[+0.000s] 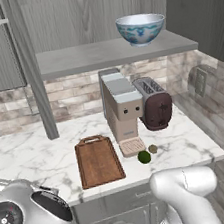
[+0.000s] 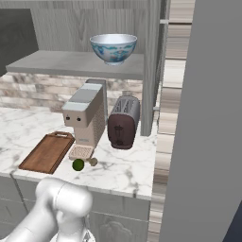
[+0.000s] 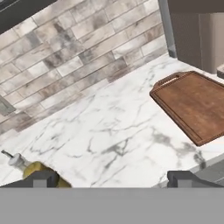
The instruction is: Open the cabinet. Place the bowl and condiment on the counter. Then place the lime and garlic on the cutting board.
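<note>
The cabinet (image 1: 101,55) stands open, and the blue-and-white bowl (image 1: 140,28) (image 2: 113,48) rests on its grey shelf. In the hand view the condiment (image 3: 30,168) stands upright on the marble counter (image 3: 109,131), just past the left fingertip. My gripper (image 3: 114,179) is open and hovers low over the counter with nothing between its fingers. The dark brown cutting board (image 1: 98,161) (image 3: 194,105) lies bare to the right of the gripper. The lime (image 1: 144,156) (image 2: 78,164) and the garlic (image 1: 153,148) (image 2: 93,161) sit side by side on the counter, right of the board.
A beige coffee machine (image 1: 122,107) and a dark red toaster (image 1: 154,103) stand on the counter under the shelf. An open cabinet door (image 2: 203,118) rises close on the right. A brick backsplash (image 3: 78,48) closes the back.
</note>
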### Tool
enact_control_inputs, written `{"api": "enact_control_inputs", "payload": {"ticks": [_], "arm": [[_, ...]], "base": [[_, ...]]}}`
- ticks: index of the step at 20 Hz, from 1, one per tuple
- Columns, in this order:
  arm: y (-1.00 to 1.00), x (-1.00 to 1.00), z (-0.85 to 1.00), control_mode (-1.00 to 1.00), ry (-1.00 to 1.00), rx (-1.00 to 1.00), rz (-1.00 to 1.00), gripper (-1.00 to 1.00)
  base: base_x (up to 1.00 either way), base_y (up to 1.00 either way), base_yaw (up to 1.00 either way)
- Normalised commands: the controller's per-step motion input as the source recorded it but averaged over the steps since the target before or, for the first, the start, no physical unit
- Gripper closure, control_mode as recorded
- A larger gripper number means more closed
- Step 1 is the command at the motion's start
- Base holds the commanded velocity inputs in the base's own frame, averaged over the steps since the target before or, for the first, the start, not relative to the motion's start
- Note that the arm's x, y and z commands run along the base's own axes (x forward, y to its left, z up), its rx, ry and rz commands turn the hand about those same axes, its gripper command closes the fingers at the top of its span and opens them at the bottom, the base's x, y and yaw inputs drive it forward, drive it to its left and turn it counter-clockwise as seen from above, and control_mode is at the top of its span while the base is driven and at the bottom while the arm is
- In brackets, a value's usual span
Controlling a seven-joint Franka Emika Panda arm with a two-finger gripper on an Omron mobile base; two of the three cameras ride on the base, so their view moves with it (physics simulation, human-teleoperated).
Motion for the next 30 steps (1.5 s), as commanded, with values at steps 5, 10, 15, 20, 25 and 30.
{"api": "enact_control_inputs", "payload": {"ticks": [5,10,15,20,25,30], "arm": [[-0.29,0.00,0.49,-1.00,0.17,0.00,0.00,-1.00],[-0.20,-0.01,0.48,-1.00,0.16,0.00,0.00,-1.00],[-0.30,-0.27,0.30,-1.00,0.12,0.00,0.00,-1.00],[-0.44,-0.50,0.11,-1.00,0.05,0.00,0.00,-1.00],[-0.56,-0.58,0.01,-1.00,0.01,0.00,0.00,-1.00],[-0.73,-0.15,0.05,-1.00,0.01,0.00,0.00,-1.00]], "base": [[0.00,0.00,0.00],[0.00,0.00,0.00],[0.00,0.00,0.00],[0.00,0.00,0.00],[0.00,0.00,0.00],[0.00,0.00,0.00]]}}
